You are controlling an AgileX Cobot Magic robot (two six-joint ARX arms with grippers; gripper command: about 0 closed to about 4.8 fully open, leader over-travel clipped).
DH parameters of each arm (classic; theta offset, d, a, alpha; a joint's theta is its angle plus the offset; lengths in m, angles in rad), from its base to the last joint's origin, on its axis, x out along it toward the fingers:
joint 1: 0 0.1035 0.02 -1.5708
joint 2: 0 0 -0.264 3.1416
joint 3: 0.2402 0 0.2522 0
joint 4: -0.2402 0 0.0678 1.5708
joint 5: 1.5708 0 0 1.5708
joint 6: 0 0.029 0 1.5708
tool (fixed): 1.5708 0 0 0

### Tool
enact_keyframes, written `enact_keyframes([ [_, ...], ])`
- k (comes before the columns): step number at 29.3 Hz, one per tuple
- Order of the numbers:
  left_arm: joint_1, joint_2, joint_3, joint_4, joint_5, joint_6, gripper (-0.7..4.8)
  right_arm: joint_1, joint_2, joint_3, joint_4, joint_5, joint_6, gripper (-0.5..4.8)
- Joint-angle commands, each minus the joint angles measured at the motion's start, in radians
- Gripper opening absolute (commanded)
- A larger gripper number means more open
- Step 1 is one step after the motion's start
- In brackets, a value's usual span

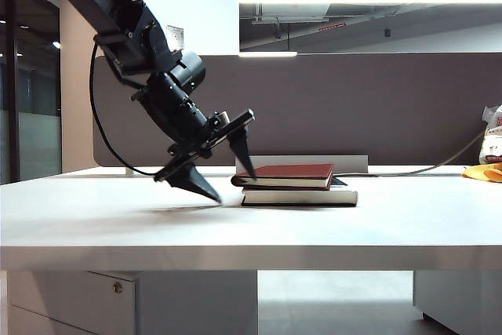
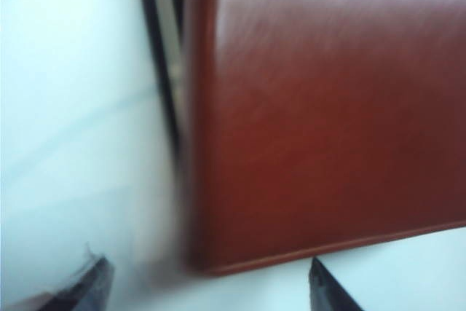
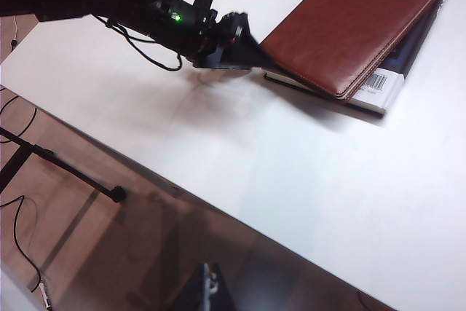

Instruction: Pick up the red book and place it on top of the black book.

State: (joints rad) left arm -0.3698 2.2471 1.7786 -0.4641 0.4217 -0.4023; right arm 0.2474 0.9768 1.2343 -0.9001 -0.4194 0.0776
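Note:
The red book (image 1: pixel 290 174) lies on top of the black book (image 1: pixel 302 197) near the middle of the white table (image 1: pixel 118 217). It sits a little askew, its left end overhanging. My left gripper (image 1: pixel 235 187) is open at that left end, tilted downward, one fingertip near the table and the other in front of the red book's spine end, gripping nothing. In the blurred left wrist view the red book (image 2: pixel 313 114) fills the space ahead of the open left gripper (image 2: pixel 210 261). The right wrist view shows the red book (image 3: pixel 357 23), the black book (image 3: pixel 397 81) and my shut right gripper (image 3: pixel 207 285) off the table's edge.
A grey partition (image 1: pixel 353 107) closes the back of the table. A white box (image 1: pixel 302 161) stands behind the books, with a cable running right. Yellow items (image 1: pixel 482 172) and a white bag (image 1: pixel 492 135) lie at the far right. A drawer cabinet (image 1: pixel 118 296) stands below.

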Motion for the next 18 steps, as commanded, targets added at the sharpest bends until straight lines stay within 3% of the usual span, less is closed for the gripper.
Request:
enact_keyframes([
  [1,0.000,-0.023,0.014,-0.069,-0.068,0.076,3.49,0.001,-0.002,0.006,0.009,-0.001,0.001,-0.06],
  [6,-0.004,-0.058,0.014,-0.073,-0.064,0.093,3.13,0.001,-0.002,0.006,0.010,-0.001,0.002,-0.06],
  [11,-0.019,-0.080,0.014,-0.057,0.005,0.099,1.30,0.001,-0.002,0.006,0.013,-0.001,0.001,-0.06],
  [18,-0.058,-0.080,0.014,-0.053,0.027,0.097,0.35,0.001,-0.002,0.006,0.014,-0.001,0.002,-0.06],
])
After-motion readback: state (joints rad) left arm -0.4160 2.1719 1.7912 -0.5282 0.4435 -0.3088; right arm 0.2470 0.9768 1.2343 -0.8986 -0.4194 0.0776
